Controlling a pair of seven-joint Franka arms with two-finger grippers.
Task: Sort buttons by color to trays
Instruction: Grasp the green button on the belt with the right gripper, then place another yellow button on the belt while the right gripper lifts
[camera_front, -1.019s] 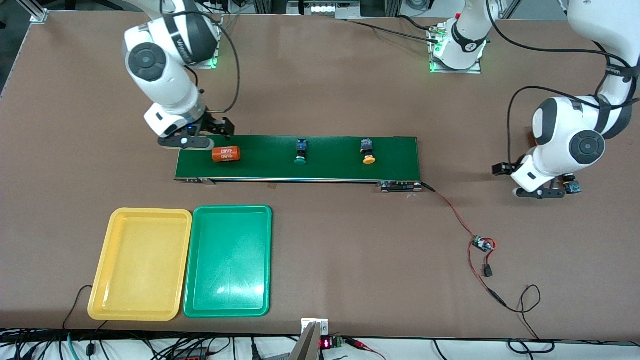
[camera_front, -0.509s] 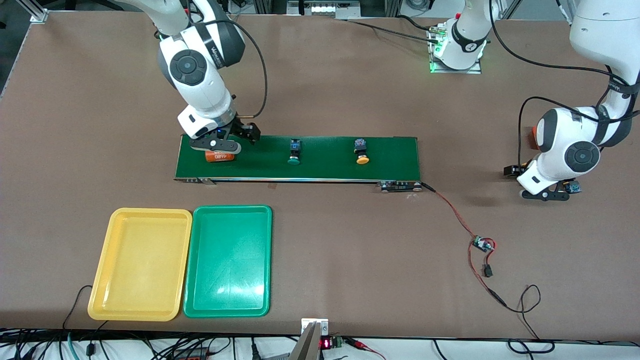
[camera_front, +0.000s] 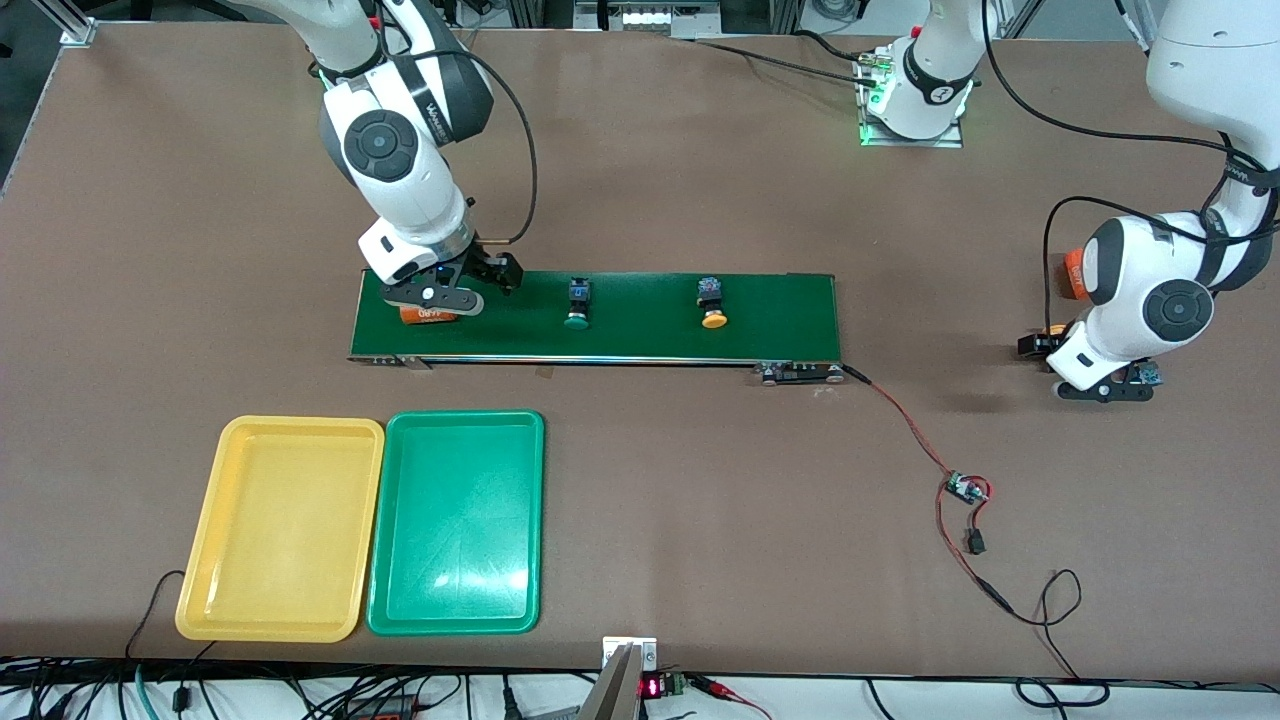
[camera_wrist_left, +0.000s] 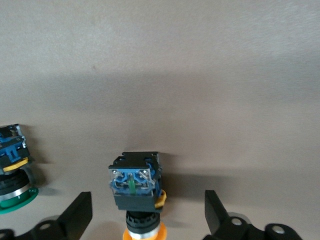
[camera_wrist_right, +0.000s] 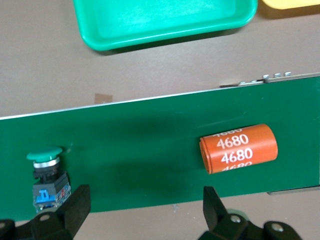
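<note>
Two buttons ride the dark-green belt: a green-capped button and a yellow-capped button. My right gripper hangs open over the belt's end by the right arm, holding nothing. Two more buttons lie on the bare table at the left arm's end. My left gripper is low over them, open, its fingers either side of a yellow-capped button without touching it. A green-capped button lies beside that. The yellow tray and green tray stand nearest the front camera.
An orange numbered cylinder lies on the belt under my right hand. Another orange cylinder stands beside the left arm. A red cable with a small circuit board runs from the belt's end across the table.
My right arm swung in over the belt and now covers the orange cylinder. The cylinder and both belt buttons drifted toward the right arm's end. My left hand shifted slightly over its buttons.
</note>
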